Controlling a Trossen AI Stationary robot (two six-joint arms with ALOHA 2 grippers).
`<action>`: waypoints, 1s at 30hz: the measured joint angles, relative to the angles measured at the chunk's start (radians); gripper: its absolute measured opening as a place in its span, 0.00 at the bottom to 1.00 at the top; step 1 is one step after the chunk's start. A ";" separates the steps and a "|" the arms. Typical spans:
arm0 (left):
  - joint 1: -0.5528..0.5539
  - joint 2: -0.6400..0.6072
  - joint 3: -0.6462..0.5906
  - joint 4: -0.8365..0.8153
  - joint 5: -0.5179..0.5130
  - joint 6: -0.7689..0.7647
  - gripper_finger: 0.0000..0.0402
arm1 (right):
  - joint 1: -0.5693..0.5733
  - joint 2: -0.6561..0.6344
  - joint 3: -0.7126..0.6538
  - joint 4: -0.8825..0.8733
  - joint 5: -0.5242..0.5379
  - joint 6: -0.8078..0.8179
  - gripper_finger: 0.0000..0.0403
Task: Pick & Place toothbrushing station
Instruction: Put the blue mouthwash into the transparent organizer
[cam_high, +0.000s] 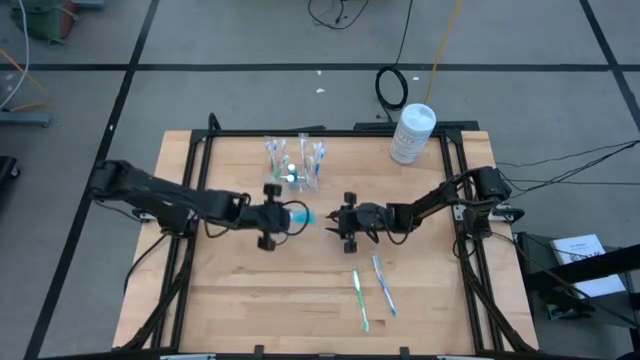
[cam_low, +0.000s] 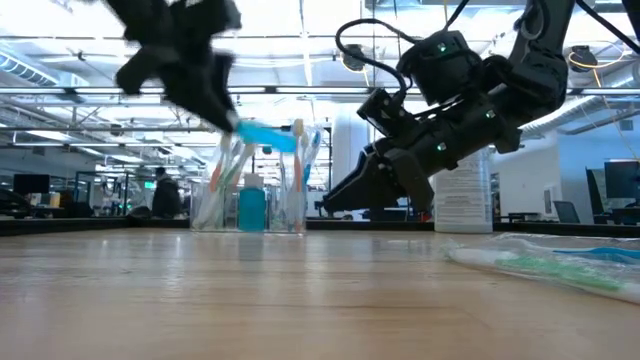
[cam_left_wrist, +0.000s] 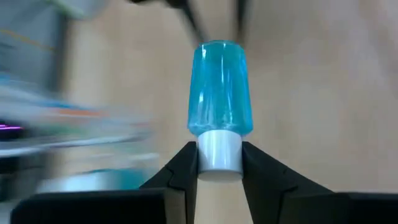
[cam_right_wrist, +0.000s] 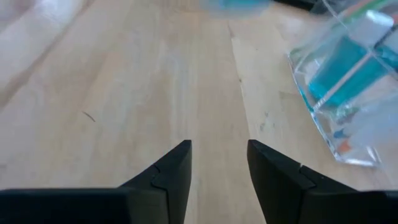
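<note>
Toothbrushing station (cam_high: 294, 163) upright, left gripper (cam_left_wrist: 219, 163) clamping blue bottle (cam_left_wrist: 221, 87) — right gripper (cam_right_wrist: 219, 163) parted, empty

We see a grey floor (cam_high: 250, 40) w/ dark seam lines around the wooden table (cam_high: 240, 300). A coiled black cable (cam_high: 391, 86) lies on the floor beyond the table's far edge, a yellow cable (cam_high: 440, 45) running past it. A white box (cam_high: 588, 262) sits on the floor, out past the table's right-hand side. In the low view, the room behind is a big open hall: ceiling strip lights (cam_low: 300, 40), beams and ducts, bright overall. Monitors (cam_low: 30, 185) and desks line the back; a person (cam_low: 163, 192) stands far off among them.
</note>
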 joint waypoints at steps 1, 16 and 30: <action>0.000 -0.001 0.056 -0.075 -0.053 0.041 0.23 | -0.004 0.000 0.000 -0.009 0.000 0.004 0.36; 0.187 0.216 0.438 -0.578 -0.415 0.618 0.23 | -0.015 0.000 -0.002 -0.021 -0.003 0.027 0.36; 0.310 0.268 0.439 -0.677 -0.288 0.534 0.23 | -0.015 0.000 -0.010 -0.031 -0.003 0.027 0.35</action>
